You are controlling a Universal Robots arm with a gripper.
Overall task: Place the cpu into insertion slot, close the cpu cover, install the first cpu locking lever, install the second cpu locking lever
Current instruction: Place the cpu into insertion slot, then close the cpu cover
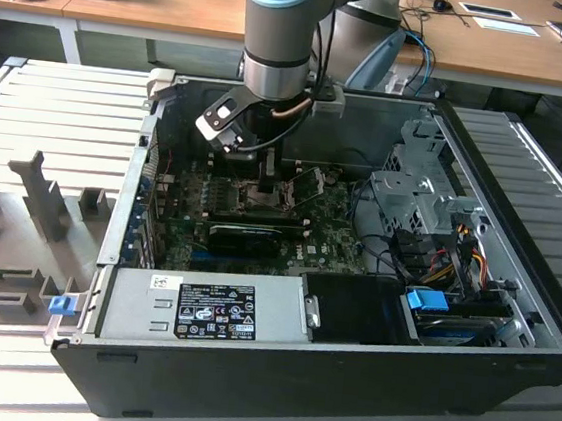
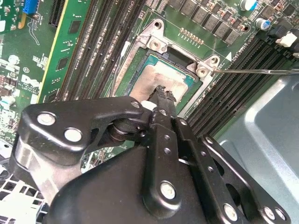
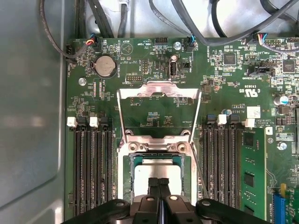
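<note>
The cpu (image 2: 156, 77) lies flat in the insertion slot (image 2: 152, 44), silvery face up, on the green motherboard (image 3: 154, 116). My gripper (image 2: 163, 93) is shut, and its paired fingertips rest on or just above the chip's metal face. In the first wrist view the gripper (image 3: 159, 182) covers the near part of the cpu (image 3: 156, 168). The cpu cover (image 3: 159, 89) stands swung open beyond the slot, with the board showing through its window. A thin locking lever (image 2: 257, 71) sticks out free beside the socket. In the exterior view the gripper (image 1: 266, 184) is deep inside the case next to the raised cover (image 1: 309, 180).
Black memory slots (image 3: 91, 163) flank the socket on both sides. A black graphics card (image 1: 248, 235) lies in front of it, the power supply (image 1: 200, 308) nearer still. A drive cage (image 1: 418, 195) and cables (image 1: 447, 258) fill the exterior view's right. Case walls (image 3: 28, 116) enclose the board.
</note>
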